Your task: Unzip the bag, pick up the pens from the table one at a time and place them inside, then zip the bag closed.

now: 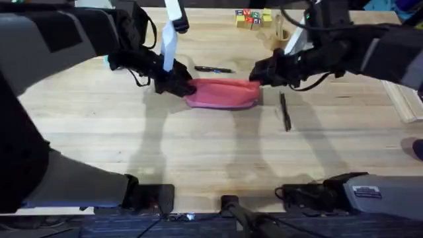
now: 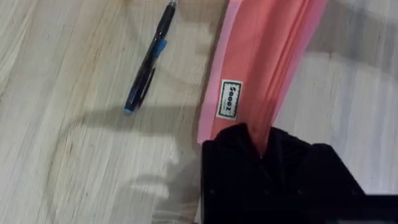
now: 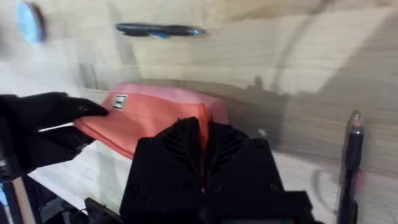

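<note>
Overhead view: the bag (image 1: 223,93) is held up off the surface (image 1: 198,152), near the middle and toward the far side. The left gripper (image 1: 177,84) is clamped on the bag's left end; the right gripper (image 1: 259,74) is clamped on its right end. One pen (image 1: 213,69) lies just beyond the bag, parallel to its length and apart from it. The second pen (image 1: 285,110) lies to the right of the bag, pointing toward the near edge. Coloured blocks (image 1: 252,18) sit at the far edge.

Left wrist view: the left gripper (image 2: 264,146) is closed on the bag's (image 2: 261,56) end fabric, below a small white label (image 2: 229,98). A pen (image 2: 148,60) (black with a blue part) lies beside the bag, not touching it.

Right wrist view: the right gripper (image 3: 204,134) pinches the near end of the bag (image 3: 155,115). The left gripper (image 3: 87,115) holds the opposite end beside the label. One pen (image 3: 158,30) lies beyond the bag; the other pen (image 3: 351,162) lies close beside the right gripper.
</note>
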Tool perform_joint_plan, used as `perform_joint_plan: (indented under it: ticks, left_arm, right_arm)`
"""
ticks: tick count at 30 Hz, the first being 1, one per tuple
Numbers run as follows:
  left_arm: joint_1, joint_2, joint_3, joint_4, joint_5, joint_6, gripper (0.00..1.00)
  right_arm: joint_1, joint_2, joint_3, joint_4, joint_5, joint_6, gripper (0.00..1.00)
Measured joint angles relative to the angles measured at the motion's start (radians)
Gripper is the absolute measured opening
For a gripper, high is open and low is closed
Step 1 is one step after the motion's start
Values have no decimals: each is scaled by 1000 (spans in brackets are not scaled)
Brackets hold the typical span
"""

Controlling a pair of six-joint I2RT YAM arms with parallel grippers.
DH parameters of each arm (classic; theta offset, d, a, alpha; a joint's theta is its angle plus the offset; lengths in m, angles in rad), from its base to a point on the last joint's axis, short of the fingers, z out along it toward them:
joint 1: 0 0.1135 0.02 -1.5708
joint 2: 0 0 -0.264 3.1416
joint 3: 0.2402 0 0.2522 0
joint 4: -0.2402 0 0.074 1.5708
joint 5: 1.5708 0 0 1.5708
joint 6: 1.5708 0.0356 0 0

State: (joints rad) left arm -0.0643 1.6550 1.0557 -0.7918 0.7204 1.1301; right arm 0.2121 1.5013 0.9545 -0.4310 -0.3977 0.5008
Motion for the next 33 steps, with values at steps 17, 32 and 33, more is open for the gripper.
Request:
perform_joint_plan:
  ticks: [17, 32, 33]
  left_arm:
    - [-1, 0, 0, 3, 22, 0, 42]
    - [-5, 0, 2, 12, 67, 0, 42]
    - [-5, 0, 4, 12, 70, 0, 42]
  right_arm:
    - [-4, -119, 13, -12, 0, -11, 32]
    - [-3, -158, 115, -29, -7, -12, 31]
    - [-3, -158, 124, -30, -8, -12, 31]
